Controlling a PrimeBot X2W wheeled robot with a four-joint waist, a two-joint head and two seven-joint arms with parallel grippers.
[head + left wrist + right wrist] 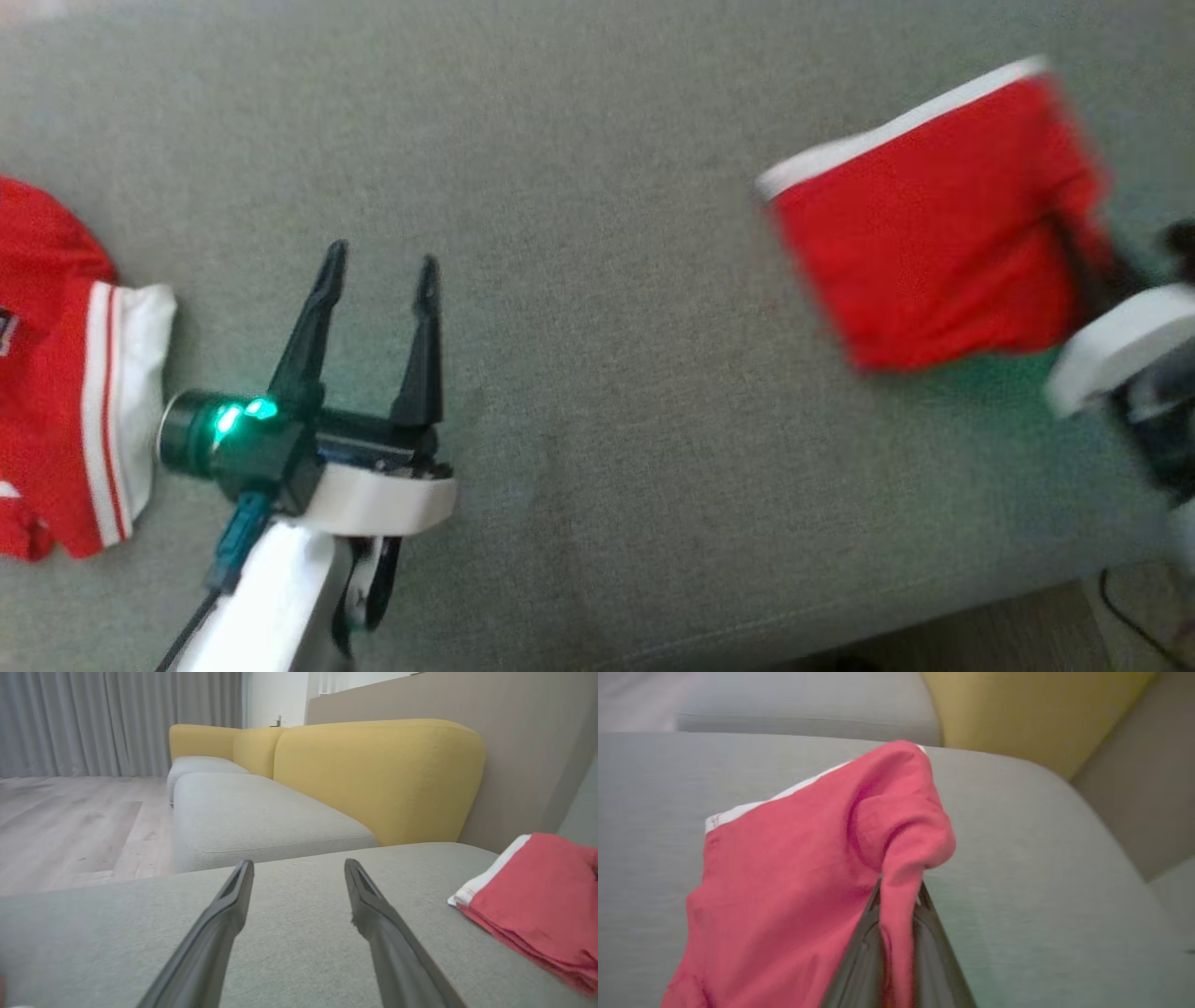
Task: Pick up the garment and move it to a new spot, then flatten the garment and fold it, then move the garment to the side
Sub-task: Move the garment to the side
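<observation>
In the head view, a folded red cloth garment with a white band (934,224) is seen at the right of the grey fabric sofa seat (597,168). Its right edge is pinched by the right gripper (1092,257), whose fingers are clamped together on the cloth. Because only that edge is held, the fold could be pulled open, or the layers dragged apart, if the arm is swung quickly. The white right wrist is brought in low from the right edge.

The left gripper (383,257) is held over the seat at the lower left, its fingers apart and empty, pointing up the view. A second red jersey with white stripes (65,392) lies just beside it and could be snagged by a leftward sweep.

In the left wrist view, the left fingers (233,905) are held low and nearly level over the seat, with nothing between them. The garment is seen at the right as a stack of layers, before a yellow upholstered backrest (373,779).

In the right wrist view, a narrow ridge of red cloth is gripped between the right fingers (859,956), and the rest is draped off to the left. So thin a pinch could slip under the garment's weight. Whether the garment is lifted clear of the seat cannot be told.
</observation>
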